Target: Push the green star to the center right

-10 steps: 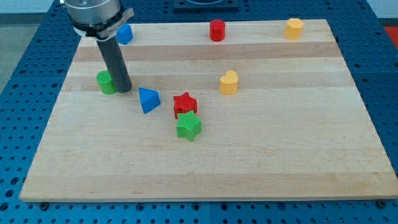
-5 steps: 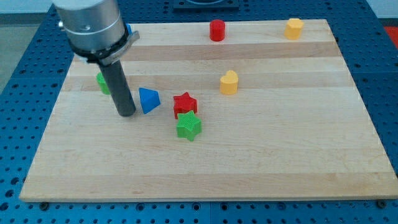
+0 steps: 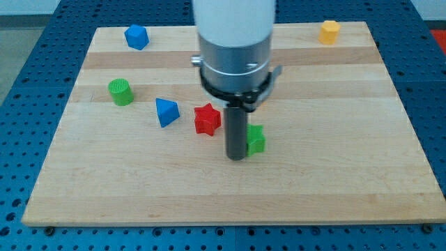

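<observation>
Now my tip (image 3: 236, 157) is found against the view's left side of the green star (image 3: 256, 139), which has been shifted rightward, away from the red star (image 3: 207, 119); no fingers are fitted.

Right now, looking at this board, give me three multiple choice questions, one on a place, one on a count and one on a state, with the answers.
1. Where is my tip relative to the green star?
A. Against its side toward the view's left
B. Far off at the view's top
C. On its side toward the view's right

2. How many blue blocks show?
A. One
B. Two
C. Four

3. How do the red star and the green star stand?
A. Stacked
B. Touching
C. Apart

Answers:
1 A, the rod's end sits right beside the star on that side.
2 B, the blue block at top left and the blue block near the red star.
3 C, bare wood and the rod lie between them.
</observation>
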Available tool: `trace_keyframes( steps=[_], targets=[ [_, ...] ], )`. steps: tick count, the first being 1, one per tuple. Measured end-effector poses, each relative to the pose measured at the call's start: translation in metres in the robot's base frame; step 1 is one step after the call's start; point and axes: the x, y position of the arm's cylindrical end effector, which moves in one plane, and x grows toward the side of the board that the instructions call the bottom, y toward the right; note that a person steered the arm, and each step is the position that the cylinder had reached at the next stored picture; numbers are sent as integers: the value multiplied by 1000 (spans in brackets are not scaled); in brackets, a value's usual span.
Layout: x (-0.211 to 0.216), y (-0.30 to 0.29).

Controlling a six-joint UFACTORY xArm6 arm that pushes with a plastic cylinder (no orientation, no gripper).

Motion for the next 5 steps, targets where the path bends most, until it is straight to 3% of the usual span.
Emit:
trace_keyframes(
  steps=[2,5],
  targets=[
    [-3,43],
    [-7,25]
  ],
)
